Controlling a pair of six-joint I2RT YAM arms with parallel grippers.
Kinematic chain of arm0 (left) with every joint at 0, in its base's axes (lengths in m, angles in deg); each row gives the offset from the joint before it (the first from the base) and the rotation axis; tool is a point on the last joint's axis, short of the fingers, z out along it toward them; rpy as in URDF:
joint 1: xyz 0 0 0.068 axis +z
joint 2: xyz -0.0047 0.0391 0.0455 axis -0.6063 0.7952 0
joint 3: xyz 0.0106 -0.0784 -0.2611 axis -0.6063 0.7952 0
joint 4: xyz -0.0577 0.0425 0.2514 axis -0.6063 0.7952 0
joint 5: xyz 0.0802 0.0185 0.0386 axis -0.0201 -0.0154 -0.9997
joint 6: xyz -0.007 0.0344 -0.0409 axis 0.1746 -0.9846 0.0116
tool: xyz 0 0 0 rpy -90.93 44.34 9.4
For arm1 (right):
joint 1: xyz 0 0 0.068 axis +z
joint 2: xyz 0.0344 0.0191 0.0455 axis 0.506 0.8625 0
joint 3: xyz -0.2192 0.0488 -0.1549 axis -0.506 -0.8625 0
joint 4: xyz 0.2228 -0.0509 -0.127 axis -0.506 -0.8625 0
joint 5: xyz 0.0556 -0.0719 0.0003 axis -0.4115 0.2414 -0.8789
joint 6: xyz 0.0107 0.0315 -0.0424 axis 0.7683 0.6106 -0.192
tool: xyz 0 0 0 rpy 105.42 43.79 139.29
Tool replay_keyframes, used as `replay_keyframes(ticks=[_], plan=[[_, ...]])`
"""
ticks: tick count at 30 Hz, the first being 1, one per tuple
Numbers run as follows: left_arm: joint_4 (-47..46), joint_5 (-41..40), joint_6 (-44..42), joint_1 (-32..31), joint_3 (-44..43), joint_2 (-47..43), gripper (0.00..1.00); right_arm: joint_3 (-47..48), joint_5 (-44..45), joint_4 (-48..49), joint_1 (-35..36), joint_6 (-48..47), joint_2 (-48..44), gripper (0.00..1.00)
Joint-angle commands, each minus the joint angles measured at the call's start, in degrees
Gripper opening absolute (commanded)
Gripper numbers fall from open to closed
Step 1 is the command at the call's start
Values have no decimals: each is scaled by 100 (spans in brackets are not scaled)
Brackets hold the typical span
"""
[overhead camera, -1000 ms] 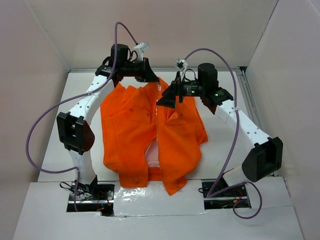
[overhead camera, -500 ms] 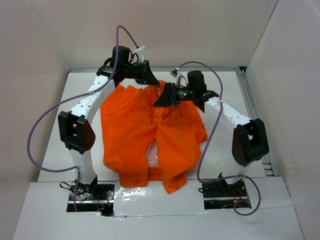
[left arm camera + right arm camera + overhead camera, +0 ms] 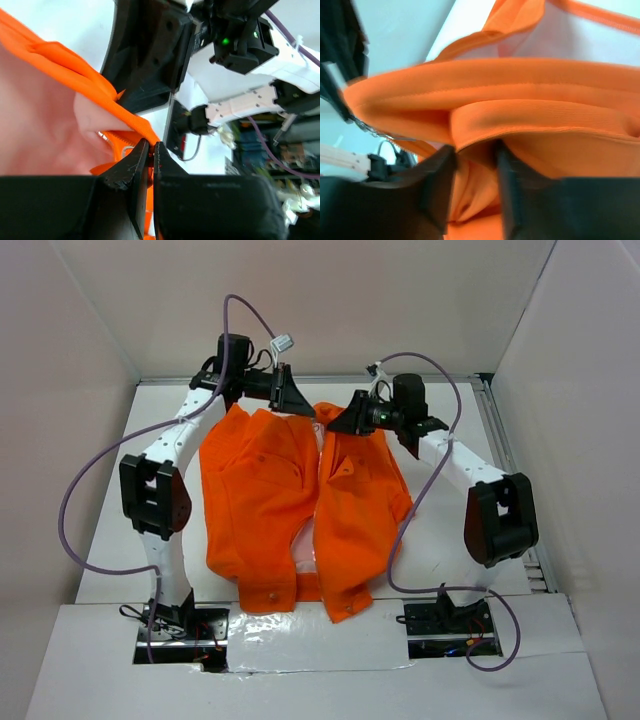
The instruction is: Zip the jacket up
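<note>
The orange jacket point(image 3: 265, 490) lies on the white table, collar held up above it at the far end, its front open along the middle and pale lining showing near the hem. My left gripper point(image 3: 298, 408) is at the collar's left side. In the left wrist view it point(image 3: 151, 144) is shut on the jacket's orange edge point(image 3: 65, 60), with zipper teeth point(image 3: 107, 136) just left of the tips. My right gripper point(image 3: 338, 423) is at the collar's right side. In the right wrist view it point(image 3: 474, 146) stands half closed around a thick fold of the jacket point(image 3: 520, 80), with fabric filling the gap.
White enclosure walls surround the table point(image 3: 450, 530) on the far, left and right sides. A metal rail point(image 3: 500, 435) runs along the right edge. Purple cables arch over both arms. The right arm point(image 3: 250, 100) shows close by in the left wrist view.
The right gripper moved away from me toward the collar and narrowed from wide open around a fold of fabric. The left gripper kept its grip and shifted slightly.
</note>
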Motion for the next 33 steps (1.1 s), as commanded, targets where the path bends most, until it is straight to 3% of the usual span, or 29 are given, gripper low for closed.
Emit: replay_keyframes(ticks=[1,4,9,11,13,14,15,19,26,28,33], plan=[[-447,1422,421,37,-83,19,0,351,585,222,-67,-371,104,26],[-1035,1985,842,2,127,80,0,614,690,161,38,-529,411,10],[-2305,2312,1843,11,145,510,0,1238,638,171,144,-846,991,10],[-2880,2330,2485,11,111,791,0,1362,480,169,196,-1057,1203,15],[-3040,2287,2714,20,-153,1054,0,1179,76,248,231,-1145,1125,28],[-3014,2138,2698,2,-197,1091,0,1099,-64,292,214,-1250,1063,33],[-3022,2041,2689,2,-137,1082,0,1011,-353,284,214,-1329,915,46],[-2839,1375,2470,28,-4,845,0,423,-347,143,232,-1523,387,62],[-2487,864,2171,107,452,380,0,-333,470,-243,-216,-1111,-746,70],[-2486,810,2117,99,540,327,0,-413,295,-418,-269,-1215,-905,79],[-2118,722,1986,99,444,291,0,-484,-634,-534,-217,-1549,-1468,84]])
